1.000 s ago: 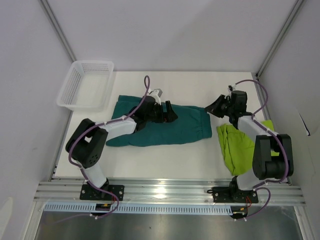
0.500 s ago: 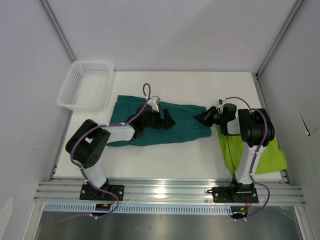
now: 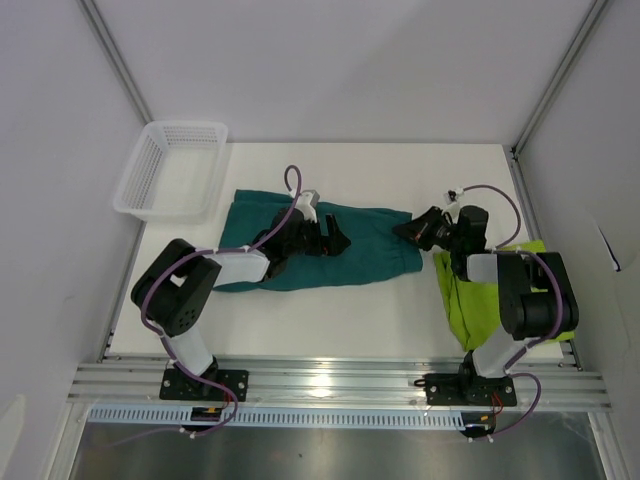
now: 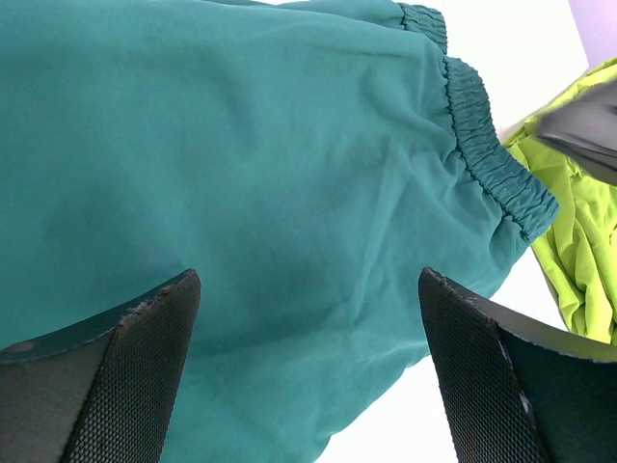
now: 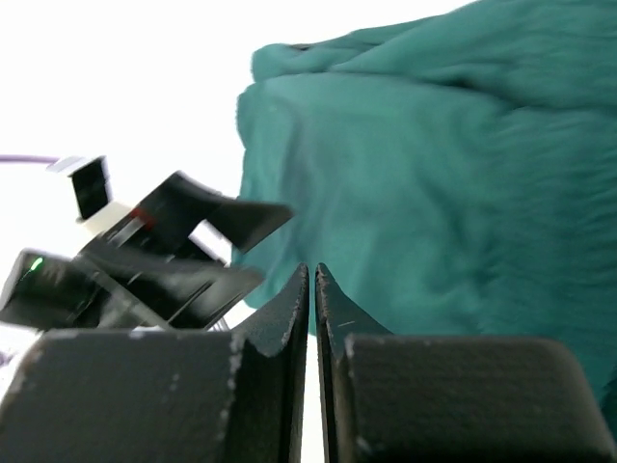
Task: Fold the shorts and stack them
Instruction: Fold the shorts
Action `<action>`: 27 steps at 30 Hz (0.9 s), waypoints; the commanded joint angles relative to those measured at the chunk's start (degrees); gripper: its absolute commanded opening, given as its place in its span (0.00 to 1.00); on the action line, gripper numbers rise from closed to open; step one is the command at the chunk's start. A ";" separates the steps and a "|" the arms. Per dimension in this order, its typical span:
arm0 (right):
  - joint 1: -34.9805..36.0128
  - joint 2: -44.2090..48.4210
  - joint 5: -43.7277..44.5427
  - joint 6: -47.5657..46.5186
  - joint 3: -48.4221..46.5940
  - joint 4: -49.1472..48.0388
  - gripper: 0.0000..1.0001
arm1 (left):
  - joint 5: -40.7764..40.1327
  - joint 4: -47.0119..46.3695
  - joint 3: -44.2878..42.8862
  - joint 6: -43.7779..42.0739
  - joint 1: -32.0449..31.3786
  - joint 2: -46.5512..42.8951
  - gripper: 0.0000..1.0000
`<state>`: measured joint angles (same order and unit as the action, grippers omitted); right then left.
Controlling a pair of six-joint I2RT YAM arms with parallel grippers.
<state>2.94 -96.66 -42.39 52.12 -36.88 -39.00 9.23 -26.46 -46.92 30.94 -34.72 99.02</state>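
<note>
The dark teal shorts (image 3: 365,258) lie spread flat in the middle of the table. My left gripper (image 3: 336,240) hovers low over them, open and empty; in the left wrist view its fingers (image 4: 145,367) straddle teal fabric (image 4: 289,164) near the elastic waistband. My right gripper (image 3: 404,230) sits low at the shorts' right edge, shut with nothing between its fingertips (image 5: 301,289); teal cloth (image 5: 434,183) lies just beyond them. The lime green shorts (image 3: 468,298) lie crumpled at the right under the right arm, and they also show in the left wrist view (image 4: 578,241).
A white mesh basket (image 3: 172,170) stands at the back left corner. The table's white surface (image 3: 330,320) runs to the aluminium rail in front. Frame posts stand at the back corners. My left gripper (image 5: 164,251) shows in the right wrist view.
My right gripper has shifted slightly at the teal shorts' right edge. My left gripper has shifted slightly nearer over the shorts. The shorts' right edge has bunched a little.
</note>
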 commanded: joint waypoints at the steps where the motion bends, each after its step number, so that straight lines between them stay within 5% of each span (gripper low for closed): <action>1: 0.75 5.60 -1.12 -0.88 3.13 -0.11 0.07 | -0.97 -3.16 0.07 -1.85 -0.08 -0.41 0.96; 7: 1.02 2.30 -1.37 0.52 7.61 -3.08 0.07 | -0.97 -4.13 1.39 -1.58 -0.17 -1.28 0.96; 18: 1.19 -25.59 -2.78 19.33 11.83 -44.30 0.02 | -1.15 -5.89 3.67 -1.76 -0.08 -3.48 0.96; 27: 1.45 -8.58 0.37 10.12 9.65 -20.73 0.06 | -1.15 -5.97 3.85 -1.93 -0.08 -3.57 0.96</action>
<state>4.01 -112.60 -44.69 67.59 -25.85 -68.93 9.15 -29.32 -43.48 30.92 -34.72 97.84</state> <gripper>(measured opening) 0.058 0.957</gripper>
